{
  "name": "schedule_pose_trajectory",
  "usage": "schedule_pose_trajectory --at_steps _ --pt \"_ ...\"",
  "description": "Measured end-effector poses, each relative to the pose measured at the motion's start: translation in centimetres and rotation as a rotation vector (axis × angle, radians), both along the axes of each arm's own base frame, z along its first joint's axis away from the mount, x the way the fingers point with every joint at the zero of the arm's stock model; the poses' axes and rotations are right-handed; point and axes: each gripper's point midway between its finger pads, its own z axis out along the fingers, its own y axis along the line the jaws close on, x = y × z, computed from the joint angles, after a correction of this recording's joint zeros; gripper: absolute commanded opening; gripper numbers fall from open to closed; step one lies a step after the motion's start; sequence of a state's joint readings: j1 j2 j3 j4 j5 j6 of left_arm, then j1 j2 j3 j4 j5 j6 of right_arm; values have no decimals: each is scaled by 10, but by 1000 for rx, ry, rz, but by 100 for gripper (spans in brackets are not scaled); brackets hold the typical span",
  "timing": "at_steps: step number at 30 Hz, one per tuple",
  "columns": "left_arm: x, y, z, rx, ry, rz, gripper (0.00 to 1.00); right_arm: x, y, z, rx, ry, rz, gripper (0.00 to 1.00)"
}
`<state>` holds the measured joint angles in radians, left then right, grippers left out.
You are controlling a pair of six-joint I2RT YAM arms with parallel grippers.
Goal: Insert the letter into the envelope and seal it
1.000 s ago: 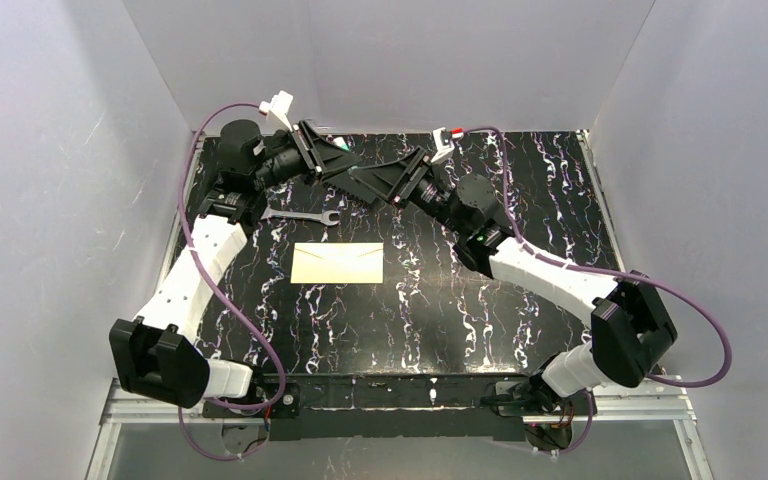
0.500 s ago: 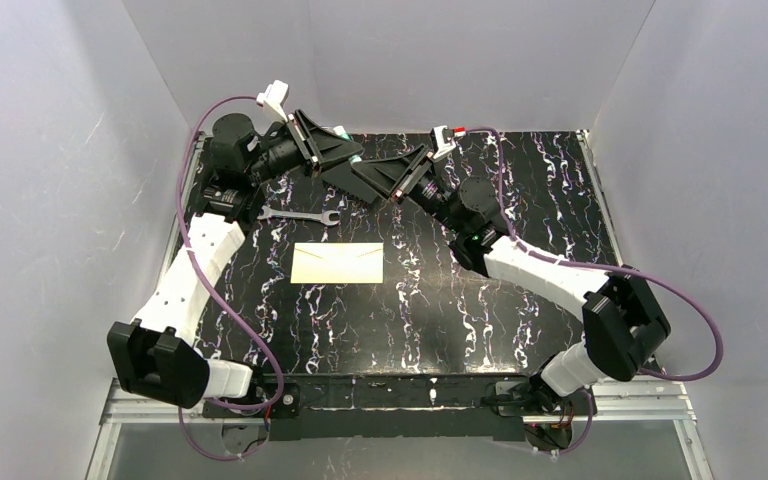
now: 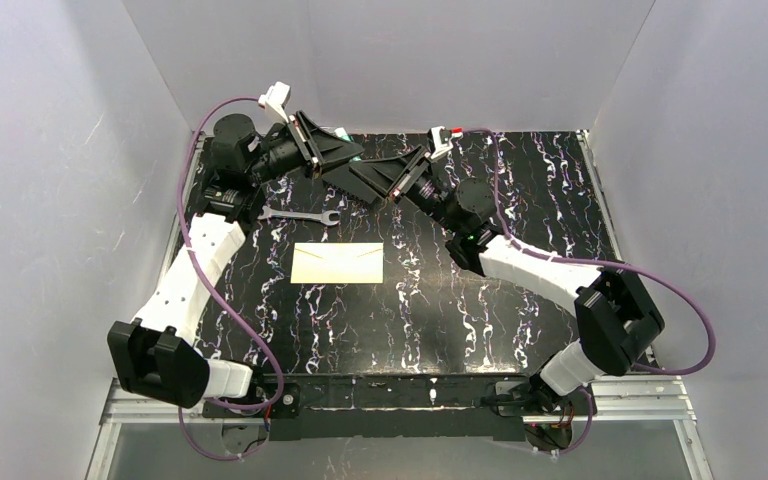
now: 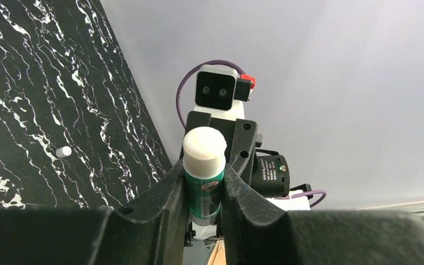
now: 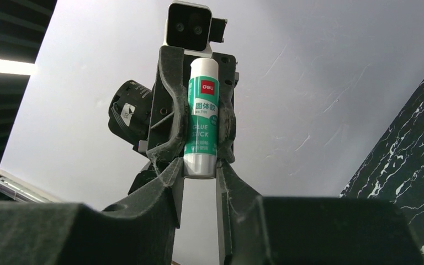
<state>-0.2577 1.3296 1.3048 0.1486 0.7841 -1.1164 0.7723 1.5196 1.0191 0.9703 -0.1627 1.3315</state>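
The cream envelope (image 3: 338,263) lies flat in the middle of the table with its flap down. The tan letter is not in view. Both grippers meet in the air over the back of the table. My left gripper (image 3: 352,152) (image 4: 204,171) is shut on a green and white glue stick (image 4: 204,185) (image 5: 203,121). My right gripper (image 3: 350,172) (image 5: 200,167) faces it, and its fingertips (image 5: 178,168) close on the stick's silver end.
A metal wrench (image 3: 300,215) lies on the black marbled table (image 3: 520,200) behind the envelope, near the left arm. A small white piece (image 4: 63,150) lies on the table. Grey walls stand on three sides.
The left gripper has tilted up and shifted slightly left with the glue stick. The right gripper has moved up slightly to meet it, and the right arm's elbow has shifted left.
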Motion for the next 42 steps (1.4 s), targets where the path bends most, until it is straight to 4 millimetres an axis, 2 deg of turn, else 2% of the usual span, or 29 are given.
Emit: schedule_pose_trajectory --at_steps 4,9,14,18,24,25,28,29,31,33,36,39,42 --pt "0 0 -1 2 -1 1 0 0 1 0 -1 0 1 2" --pt "6 3 -6 14 0 32 0 5 7 -6 -90 -37 -15 1" --pt "20 15 -26 101 65 138 0 20 17 -25 -422 -221 -89 1" --pt "27 24 -52 187 157 198 0 30 21 -50 -699 -376 -143 1" --pt "37 35 -119 334 372 251 0 41 30 -111 -1101 -569 -220 1" --pt "36 36 -127 351 398 253 0 41 31 -122 -1157 -589 -218 7" --pt "36 39 -142 384 437 254 0 40 34 -133 -1213 -596 -194 49" --pt "36 39 -141 379 431 247 0 40 34 -131 -1201 -581 -183 60" --pt "35 34 -133 361 399 212 0 37 34 -122 -1137 -530 -166 68" --pt "33 30 -124 340 358 182 0 35 27 -106 -1048 -462 -161 69" --pt "30 23 -103 297 266 127 0 25 6 -68 -856 -360 -186 70" --pt "25 15 -70 225 139 72 0 4 -10 -21 -619 -287 -208 71" --pt "12 10 -38 151 29 22 0 -16 -18 5 -429 -230 -188 72"
